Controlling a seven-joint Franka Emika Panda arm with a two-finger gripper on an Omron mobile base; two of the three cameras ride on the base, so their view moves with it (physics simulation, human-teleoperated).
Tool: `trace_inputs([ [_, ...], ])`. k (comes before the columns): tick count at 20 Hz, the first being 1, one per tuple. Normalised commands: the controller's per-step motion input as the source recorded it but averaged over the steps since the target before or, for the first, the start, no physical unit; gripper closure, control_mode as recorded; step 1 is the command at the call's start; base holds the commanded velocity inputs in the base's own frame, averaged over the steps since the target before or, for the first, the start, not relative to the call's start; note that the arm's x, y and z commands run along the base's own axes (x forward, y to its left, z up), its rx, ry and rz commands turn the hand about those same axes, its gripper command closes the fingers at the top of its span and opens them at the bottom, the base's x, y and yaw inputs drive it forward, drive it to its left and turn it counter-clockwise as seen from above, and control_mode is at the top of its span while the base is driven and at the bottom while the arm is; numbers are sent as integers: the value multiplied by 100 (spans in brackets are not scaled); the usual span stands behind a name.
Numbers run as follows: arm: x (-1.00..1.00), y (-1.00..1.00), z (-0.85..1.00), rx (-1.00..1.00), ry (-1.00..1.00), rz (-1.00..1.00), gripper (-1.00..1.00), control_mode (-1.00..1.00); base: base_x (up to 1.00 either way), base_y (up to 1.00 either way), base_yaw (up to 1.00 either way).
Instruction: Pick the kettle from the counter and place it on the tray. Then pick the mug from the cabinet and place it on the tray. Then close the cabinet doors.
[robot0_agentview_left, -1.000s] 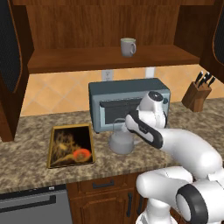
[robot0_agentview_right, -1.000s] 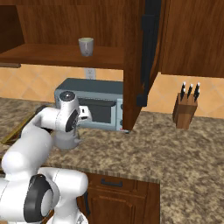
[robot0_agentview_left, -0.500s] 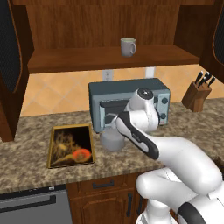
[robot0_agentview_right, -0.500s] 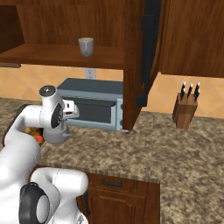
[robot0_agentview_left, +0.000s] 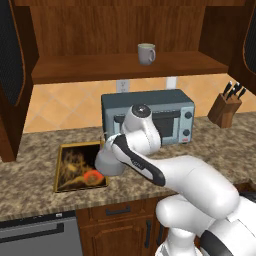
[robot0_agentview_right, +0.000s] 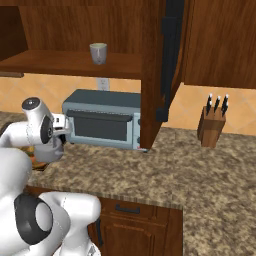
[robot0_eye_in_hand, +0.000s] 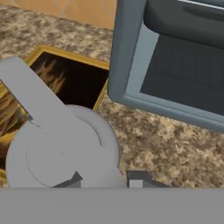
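The grey kettle hangs at the right end of the tray, over its gold rim. My gripper is shut on the kettle's arched handle, and the round body hangs below it, partly over the tray and partly over the counter. From the right base the kettle shows under my wrist. The grey mug stands upright on the cabinet shelf; from the right base the mug is seen too. The cabinet doors stand open.
A grey toaster oven stands on the counter just right of the tray, close to the kettle. A knife block sits far right. An open door hangs edge-on above the counter. Drawers run below.
My arm has swung left with the kettle, from in front of the toaster oven to the tray's right end. The mug and doors have not moved.
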Motion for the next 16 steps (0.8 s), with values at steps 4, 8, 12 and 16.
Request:
trace_inputs([
  [4,11,65,0,0,0,-3,100,-100,0,0,0],
  [8,24,61,0,0,0,-4,100,-100,0,0,0],
  [12,30,43,0,0,0,-4,100,-100,0,0,0],
  [16,36,25,0,0,0,-1,100,-100,0,0,0],
])
